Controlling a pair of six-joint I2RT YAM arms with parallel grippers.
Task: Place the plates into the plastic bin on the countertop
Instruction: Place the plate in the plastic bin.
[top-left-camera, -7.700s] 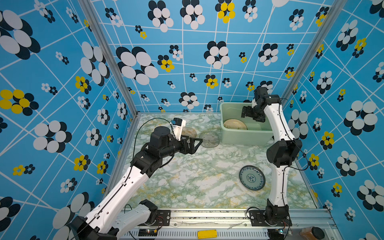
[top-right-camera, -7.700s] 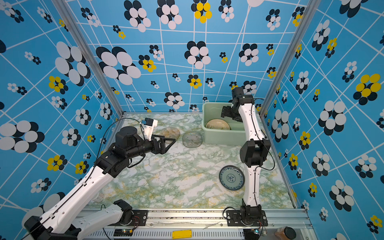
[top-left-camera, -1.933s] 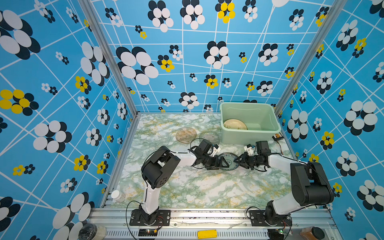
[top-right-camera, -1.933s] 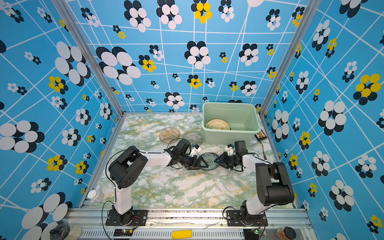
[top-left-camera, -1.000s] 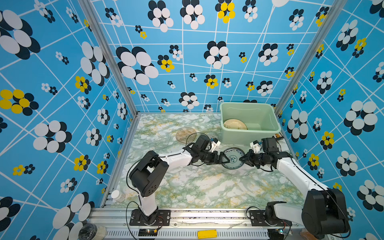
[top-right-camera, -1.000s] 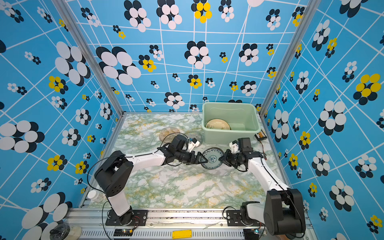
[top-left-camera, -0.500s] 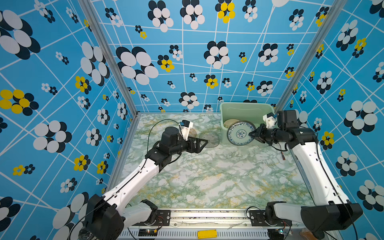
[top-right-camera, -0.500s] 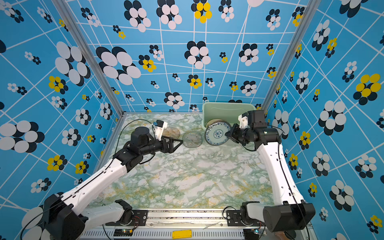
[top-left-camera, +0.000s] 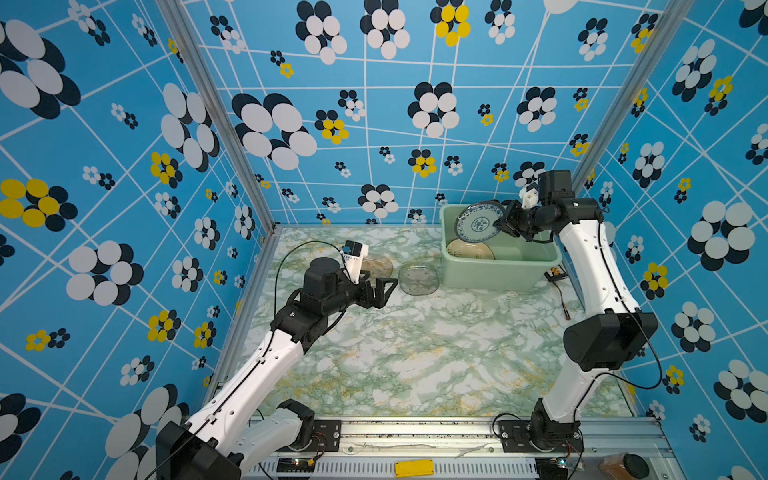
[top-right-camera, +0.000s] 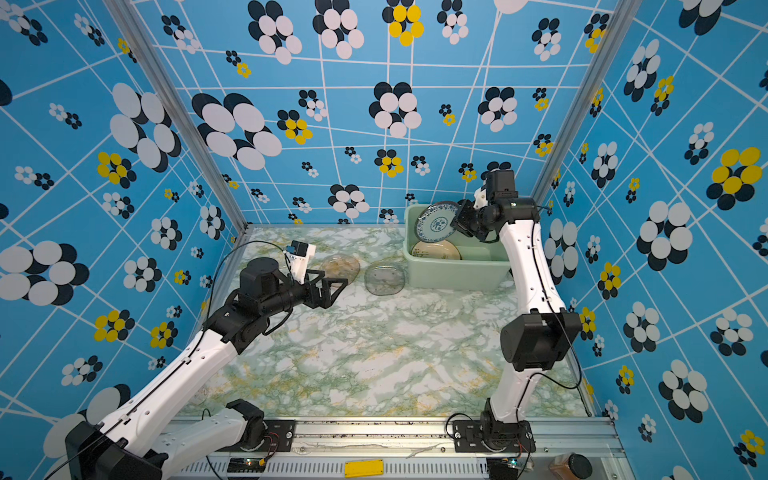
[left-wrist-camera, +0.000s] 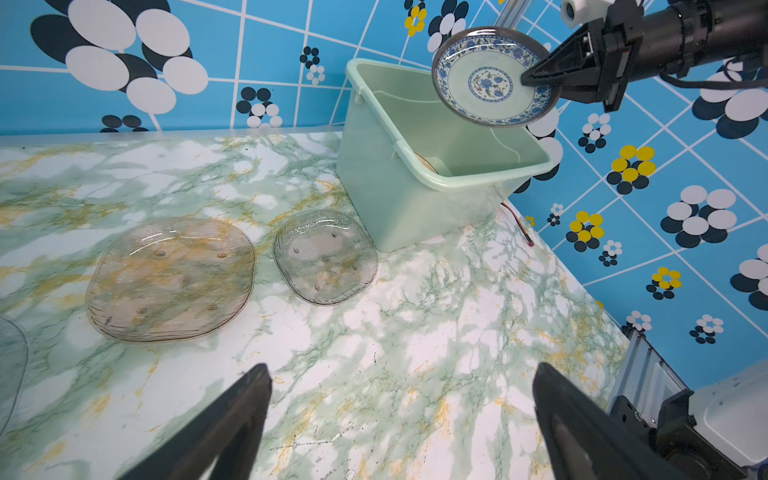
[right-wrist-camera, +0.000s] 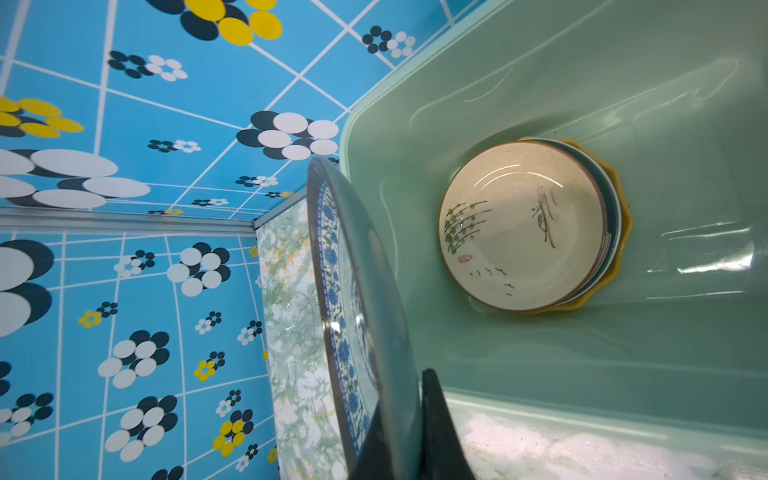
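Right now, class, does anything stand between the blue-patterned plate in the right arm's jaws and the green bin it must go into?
Nothing visible does. The blue-patterned plate hangs on edge above the bin's open top. Only a stack of plates, a cream plate uppermost, lies on the bin floor, with bare floor beside it.

One mint-green plastic bin (top-left-camera: 498, 274). One blue-white patterned plate (top-left-camera: 476, 222), upper right. Three stacked inside the bin: cream brush-marked plate (right-wrist-camera: 519, 224), dark-rimmed plate (right-wrist-camera: 613, 216), yellow scalloped plate (right-wrist-camera: 625, 237). Two mid-frame: amber glass plate (top-left-camera: 378, 266), grey glass plate (top-left-camera: 417, 279). One further clear glass rim (left-wrist-camera: 12, 374), partly in view.
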